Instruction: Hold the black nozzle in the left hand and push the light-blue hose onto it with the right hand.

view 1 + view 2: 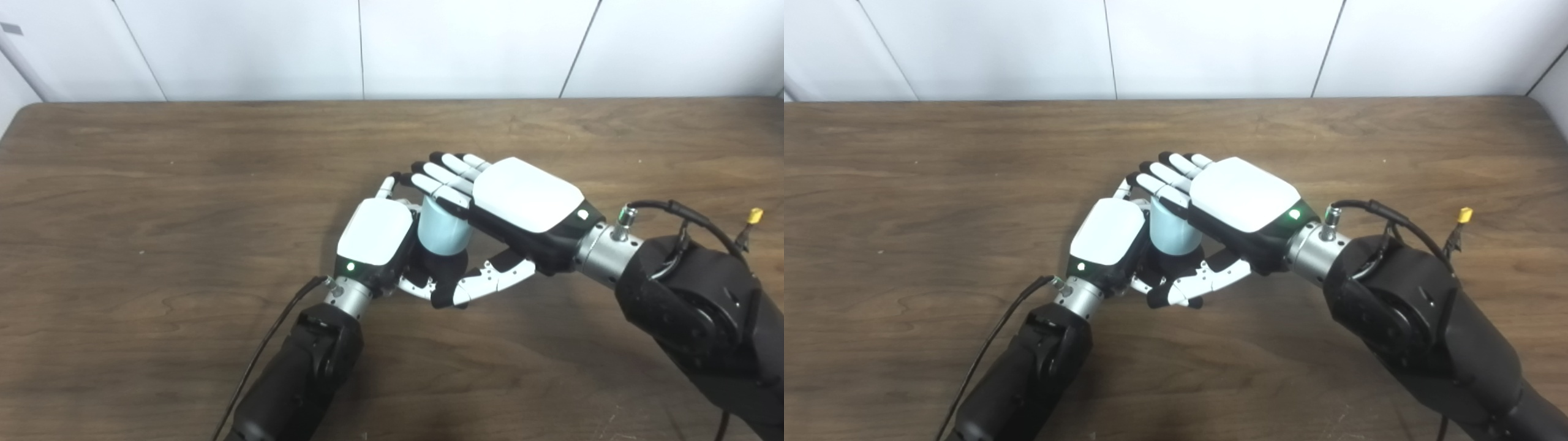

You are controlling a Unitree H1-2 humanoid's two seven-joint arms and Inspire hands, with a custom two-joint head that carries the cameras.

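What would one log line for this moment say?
left robot hand: holds black nozzle | right robot hand: fingers over light-blue hose | hose above nozzle | table: wood

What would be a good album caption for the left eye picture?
Two robot hands meet over a wooden table: left hand and right hand together around a light-blue hose.

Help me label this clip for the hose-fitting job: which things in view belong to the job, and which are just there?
Part of the job:
- light-blue hose, between the two hands
- black nozzle, mostly hidden below the hose
- left hand, beside the hose
- right hand, fingers laid over the hose

Just there:
- wooden table
- white wall
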